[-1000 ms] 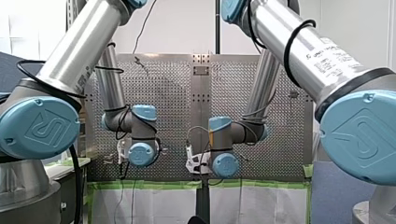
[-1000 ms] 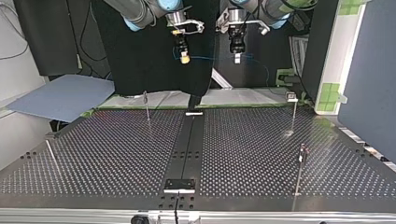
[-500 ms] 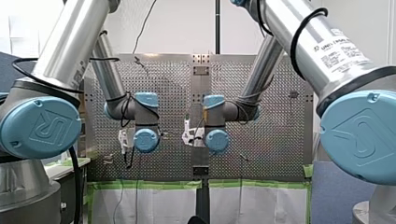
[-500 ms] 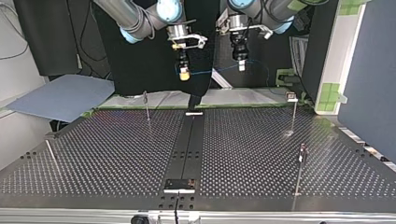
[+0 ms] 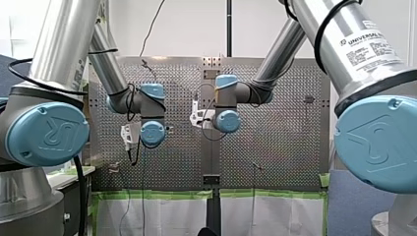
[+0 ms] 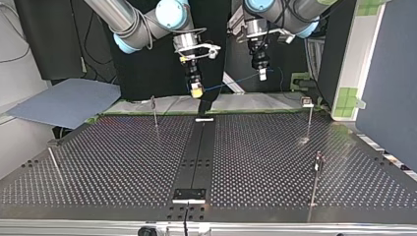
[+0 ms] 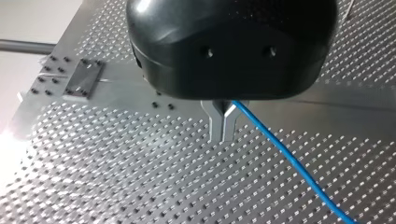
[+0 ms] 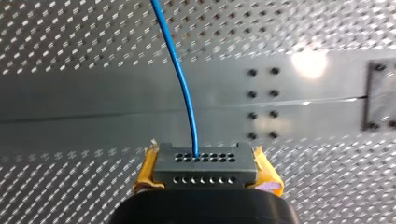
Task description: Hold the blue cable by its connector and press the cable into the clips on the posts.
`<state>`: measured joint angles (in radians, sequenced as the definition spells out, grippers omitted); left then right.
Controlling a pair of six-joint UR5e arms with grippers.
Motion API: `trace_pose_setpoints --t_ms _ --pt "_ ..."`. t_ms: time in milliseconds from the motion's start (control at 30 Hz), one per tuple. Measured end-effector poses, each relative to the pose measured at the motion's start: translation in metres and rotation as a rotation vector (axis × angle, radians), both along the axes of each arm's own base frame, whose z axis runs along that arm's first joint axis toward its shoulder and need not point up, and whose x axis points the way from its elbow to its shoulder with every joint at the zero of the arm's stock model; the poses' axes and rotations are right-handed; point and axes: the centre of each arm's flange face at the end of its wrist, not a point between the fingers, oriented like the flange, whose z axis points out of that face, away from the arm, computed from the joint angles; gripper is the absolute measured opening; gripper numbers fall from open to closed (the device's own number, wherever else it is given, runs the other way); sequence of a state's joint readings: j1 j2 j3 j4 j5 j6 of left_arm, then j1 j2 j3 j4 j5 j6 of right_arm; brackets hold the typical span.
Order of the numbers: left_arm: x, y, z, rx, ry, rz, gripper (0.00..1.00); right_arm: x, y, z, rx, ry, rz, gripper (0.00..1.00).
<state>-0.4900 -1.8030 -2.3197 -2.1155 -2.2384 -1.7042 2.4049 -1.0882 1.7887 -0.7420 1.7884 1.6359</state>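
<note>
Our right gripper [image 8: 204,158] clamps grey connector [image 8: 205,170]; our left gripper [image 7: 223,133] pinches blue cable [image 7: 289,163], strung between them, well above table [image 6: 98,162]. Risk: excess tension slips cable through fingers, so we miss post clips [image 6: 319,157].

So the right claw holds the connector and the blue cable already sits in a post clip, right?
No: in the top view the blue cable hangs in the air, unclipped. The right claw does hold the connector.
</note>
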Motion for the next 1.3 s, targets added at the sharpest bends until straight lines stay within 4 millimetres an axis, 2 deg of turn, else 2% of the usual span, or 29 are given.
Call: trace_pose_setpoints --t_ms 133,367,500,667,900,1033,1300 --pt "0.004 0.007 0.017 -0.014 -0.012 0.042 0.00 0.003 -0.001 0.025 -0.001 -0.031 0.031 0.00" --pt "0.013 0.014 0.045 -0.067 -0.045 0.076 0.00 0.012 -0.004 0.083 -0.053 -0.100 0.079 0.00" --pt "0.022 0.016 0.068 -0.102 -0.078 0.090 0.00 0.018 -0.007 0.106 -0.075 -0.124 0.091 0.00" --pt "0.033 0.019 0.098 -0.138 -0.120 0.105 0.00 0.024 -0.009 0.120 -0.085 -0.146 0.108 0.00" --pt "0.046 0.027 0.138 -0.178 -0.175 0.130 0.00 0.027 -0.014 0.128 -0.089 -0.161 0.121 0.00" --pt "0.056 0.038 0.166 -0.214 -0.218 0.140 0.00 0.027 -0.019 0.132 -0.090 -0.174 0.129 0.00" --pt "0.061 0.061 0.200 -0.249 -0.258 0.136 0.00 0.033 -0.027 0.146 -0.101 -0.186 0.151 0.00"
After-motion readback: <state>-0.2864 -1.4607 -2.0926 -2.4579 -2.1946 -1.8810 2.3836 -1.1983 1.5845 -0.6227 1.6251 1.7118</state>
